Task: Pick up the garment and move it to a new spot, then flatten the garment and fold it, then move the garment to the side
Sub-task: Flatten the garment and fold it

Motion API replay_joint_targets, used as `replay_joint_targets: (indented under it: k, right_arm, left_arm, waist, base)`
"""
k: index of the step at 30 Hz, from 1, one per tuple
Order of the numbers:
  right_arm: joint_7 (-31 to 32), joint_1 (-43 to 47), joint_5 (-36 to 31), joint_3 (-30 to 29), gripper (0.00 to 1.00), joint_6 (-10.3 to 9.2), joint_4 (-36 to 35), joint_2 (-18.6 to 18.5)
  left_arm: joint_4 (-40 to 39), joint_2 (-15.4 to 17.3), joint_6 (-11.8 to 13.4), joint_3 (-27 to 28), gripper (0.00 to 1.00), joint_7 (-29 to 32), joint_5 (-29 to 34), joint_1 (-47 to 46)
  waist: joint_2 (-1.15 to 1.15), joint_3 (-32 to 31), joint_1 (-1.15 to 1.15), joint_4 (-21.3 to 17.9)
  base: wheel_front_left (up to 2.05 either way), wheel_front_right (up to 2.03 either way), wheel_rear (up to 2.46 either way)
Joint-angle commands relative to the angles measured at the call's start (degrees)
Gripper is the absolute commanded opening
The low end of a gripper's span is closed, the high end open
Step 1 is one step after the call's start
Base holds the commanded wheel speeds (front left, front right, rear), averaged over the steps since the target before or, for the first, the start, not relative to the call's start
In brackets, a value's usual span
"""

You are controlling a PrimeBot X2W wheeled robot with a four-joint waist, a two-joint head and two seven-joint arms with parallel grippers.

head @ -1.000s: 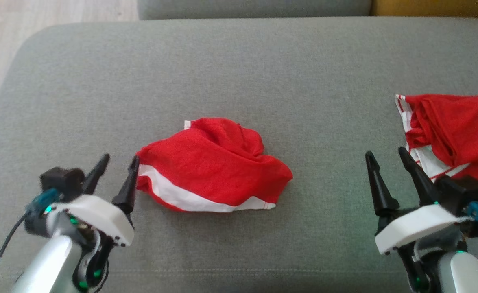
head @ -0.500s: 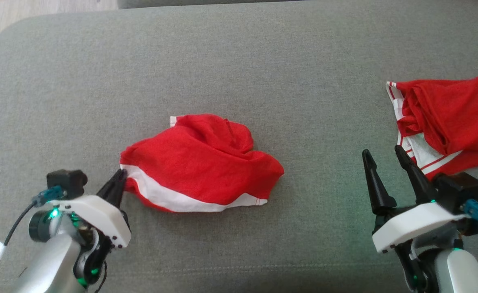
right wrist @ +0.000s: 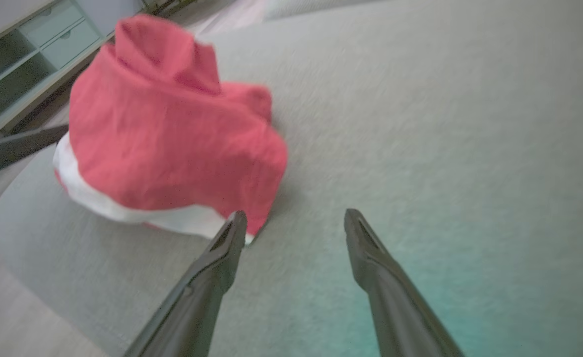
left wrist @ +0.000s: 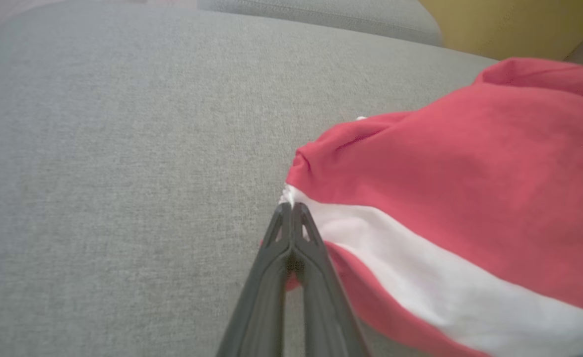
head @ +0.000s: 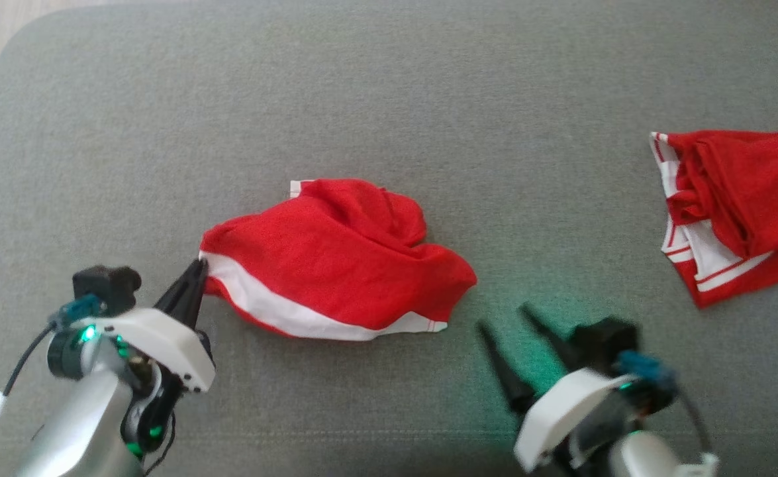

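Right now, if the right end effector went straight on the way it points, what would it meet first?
Probably the red garment: one finger lines up with its hem corner. Otherwise the grey cushion; depth is unclear.

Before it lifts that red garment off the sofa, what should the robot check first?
1. Left gripper shut on a corner of the red garment: ok.
2. Right gripper open: ok.
3. Right gripper gripping the garment: not ok, it sits beside the other corner.
4. Garment flat: not ok, bunched.
5. Second red garment lying apart: ok.
6. Grip firm enough to lift: cannot tell.
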Motion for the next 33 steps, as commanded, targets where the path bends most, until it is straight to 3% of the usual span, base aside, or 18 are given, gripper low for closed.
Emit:
replay_joint_targets:
  k: [1, 13, 14, 15, 16, 21, 25, 33]
  right_arm:
    - [-0.41, -3.39, 2.19, 4.10, 1.00, -0.04, 1.49, -0.21]
    - [-3.82, -12.95, 7.14, 13.38, 1.00, -0.04, 19.04, -0.21]
    - [-3.83, -13.53, 7.33, 14.13, 0.94, -0.04, 20.23, -0.21]
    - [-3.45, -14.03, 7.25, 14.84, 0.43, -0.04, 21.61, -0.21]
    - [-3.30, -14.47, 6.95, 15.21, 0.00, -0.04, 22.77, -0.21]
    - [-4.52, -15.11, 7.55, 14.78, 0.00, -0.04, 24.28, -0.21]
    - [-6.57, -14.97, 7.02, 12.29, 0.00, -0.04, 21.52, -0.21]
    - [-4.93, -13.15, 2.36, 3.13, 0.00, -0.04, 5.46, -0.21]
  left_arm:
    - [-2.10, 1.84, -0.07, 2.30, 0.00, -0.98, 0.48, -3.94]
    - [-3.93, 1.12, 0.10, 1.50, 0.00, -1.64, 0.77, -5.00]
    - [-3.98, 1.06, 0.09, 1.50, 0.00, -1.72, 0.69, -5.04]
    - [-4.02, 1.02, 0.11, 1.48, 0.00, -1.82, 0.68, -5.09]
    - [-4.06, 0.94, 0.12, 1.46, 0.00, -1.97, 0.65, -5.13]
    - [-4.45, 0.92, 0.36, 1.89, 0.00, -3.77, 0.65, -5.06]
    - [-5.73, 1.50, 0.79, 2.72, 0.00, -5.10, 0.64, -4.83]
    - [-14.83, 3.31, 3.42, 4.01, 0.00, -4.33, 0.90, -4.22]
  waist:
    - [0.00, 0.50, 0.00, 0.76]
    - [0.00, 2.38, 0.00, 3.16]
    - [0.00, 2.48, 0.00, 3.25]
    - [0.00, 2.52, 0.00, 3.35]
    - [0.00, 2.55, 0.00, 3.45]
    - [0.00, 2.25, 0.00, 3.50]
    - [0.00, 1.17, 0.00, 2.90]
    - [0.00, -2.08, 0.00, 1.28]
  base:
    - [0.00, 0.00, 0.00]
    - [0.00, 0.00, 0.00]
    - [0.00, 0.00, 0.00]
    - [0.00, 0.00, 0.00]
    - [0.00, 0.00, 0.00]
    - [0.00, 0.00, 0.00]
    - [0.00, 0.00, 0.00]
    - [0.00, 0.00, 0.00]
